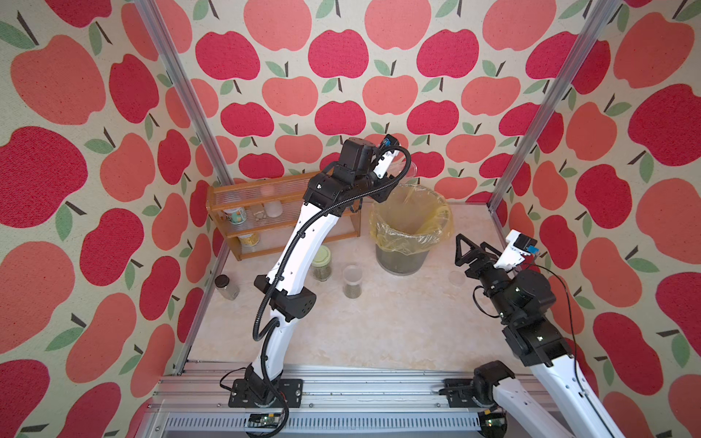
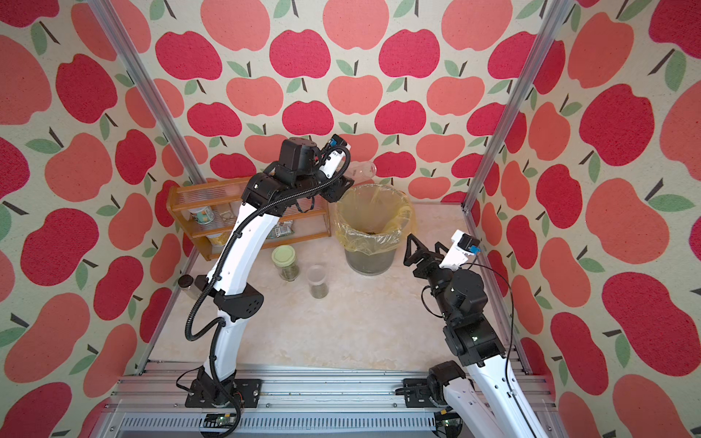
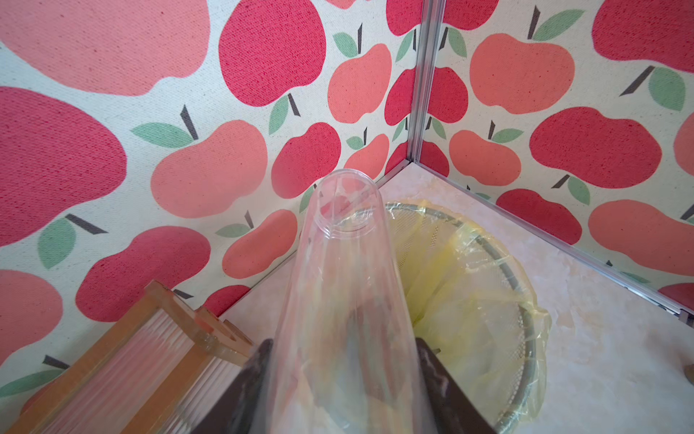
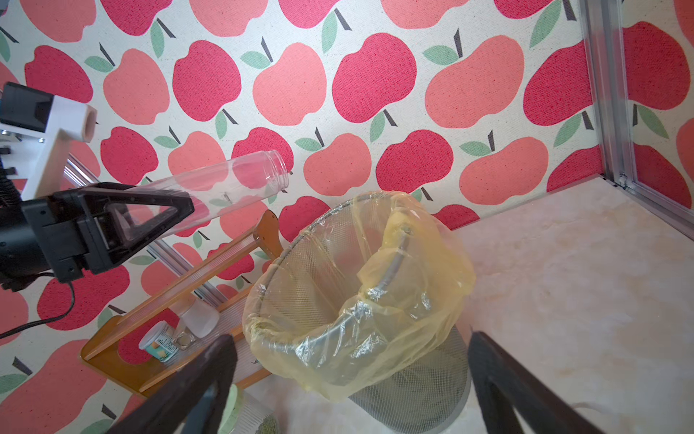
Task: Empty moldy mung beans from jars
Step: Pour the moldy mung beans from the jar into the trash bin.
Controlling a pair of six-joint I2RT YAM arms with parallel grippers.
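My left gripper is shut on the tall slim tube, one of the jars. The tube looks empty and is held tilted above the bin's far left rim, open mouth tipped slightly down. Two more jars stand left of the bin: a squat one with a pale green lid and a short cylinder. Both hold mung beans. My right gripper hangs open and empty right of the bin.
A mesh waste bin with a yellow liner stands at the back. A wooden rack with tubs sits against the left back wall. A small dark-capped jar is at the left edge. A clear lid lies near my right gripper.
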